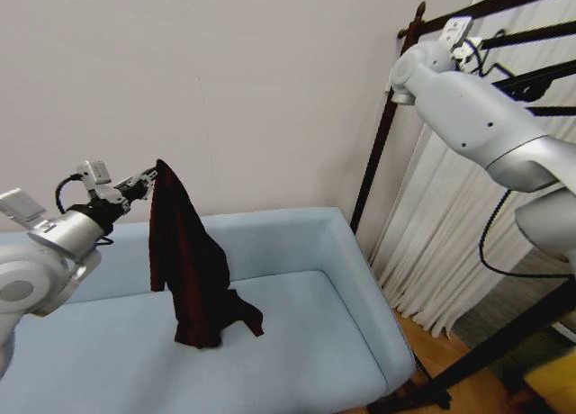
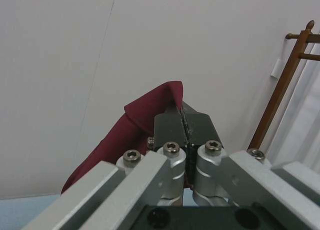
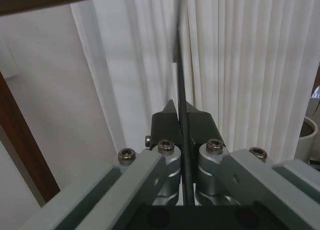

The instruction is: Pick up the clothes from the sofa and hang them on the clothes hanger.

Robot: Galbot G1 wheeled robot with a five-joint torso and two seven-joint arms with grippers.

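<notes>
A dark red garment (image 1: 191,265) hangs from my left gripper (image 1: 148,185), which is shut on its top edge above the light blue sofa (image 1: 297,333); the lower end still rests on the seat. In the left wrist view the black fingers (image 2: 172,127) pinch the red cloth (image 2: 145,115). My right gripper (image 1: 470,47) is raised at the dark wooden clothes rack (image 1: 382,135), shut on a thin black hanger wire (image 3: 181,105) that runs between its fingers (image 3: 167,122). The black hanger (image 1: 531,76) extends toward the right by the rack's top bar.
White curtains (image 1: 450,243) hang behind the rack. A plain wall (image 1: 252,90) backs the sofa. The rack's dark base legs (image 1: 468,364) stand on the wooden floor right of the sofa.
</notes>
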